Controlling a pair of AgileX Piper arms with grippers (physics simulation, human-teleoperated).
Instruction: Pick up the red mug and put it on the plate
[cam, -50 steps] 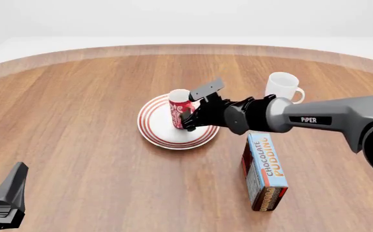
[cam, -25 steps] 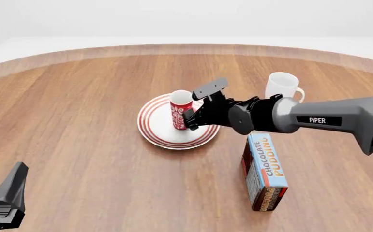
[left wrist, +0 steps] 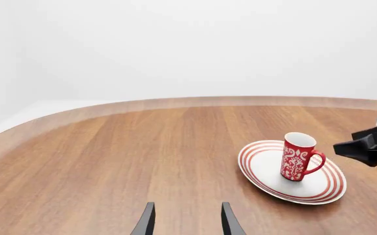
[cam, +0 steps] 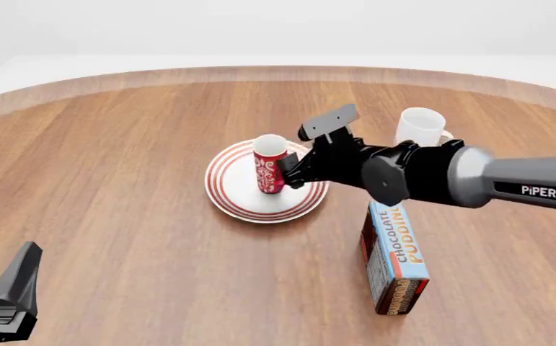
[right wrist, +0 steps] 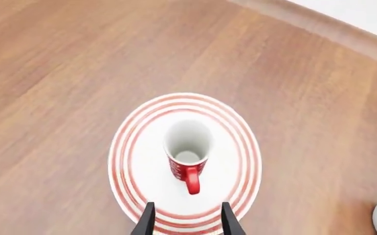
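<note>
Red mug (cam: 270,171) with white floral pattern stands upright near the centre of the plate (cam: 234,198), whose red rings show all around it. Its handle points toward 3 o'clock, facing the right gripper (cam: 292,164), whose fingers are spread apart and hold nothing, just clear of the handle. A white mug (cam: 418,127) sits at 2 o'clock from the plate, a chocolate pudding box (cam: 393,256) at 5 o'clock. Bare wooden table (cam: 114,144) stretches from the plate's 9 o'clock edge. The left gripper (left wrist: 186,223), fingers parted, hangs empty at 7 o'clock.
</note>
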